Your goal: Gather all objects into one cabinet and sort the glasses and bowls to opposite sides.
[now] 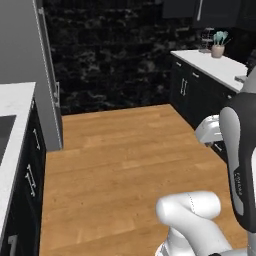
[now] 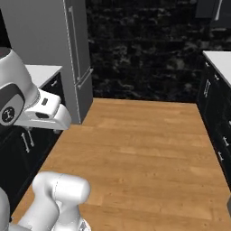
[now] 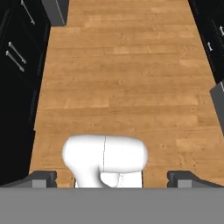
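Note:
The orange-red cup and the blue and see-through bowls are out of view. At the top right hangs a dark wall cupboard (image 1: 210, 10), its door closed, with a silver bar handle (image 2: 218, 10); I cannot tell if it is the task's cabinet. My gripper (image 3: 113, 179) points down at the wooden floor from mid-room. Its two dark fingertips (image 3: 43, 178) stand far apart with nothing between them, so it is open. The white hand (image 1: 210, 129) hangs far from either counter.
A beige pot of teal utensils (image 1: 218, 47) stands on the right white counter (image 1: 210, 64) above black drawers. A grey fridge (image 2: 58, 45) and a left counter (image 1: 15, 100) flank the wide wooden floor (image 1: 125, 150). A black stone wall closes the far end.

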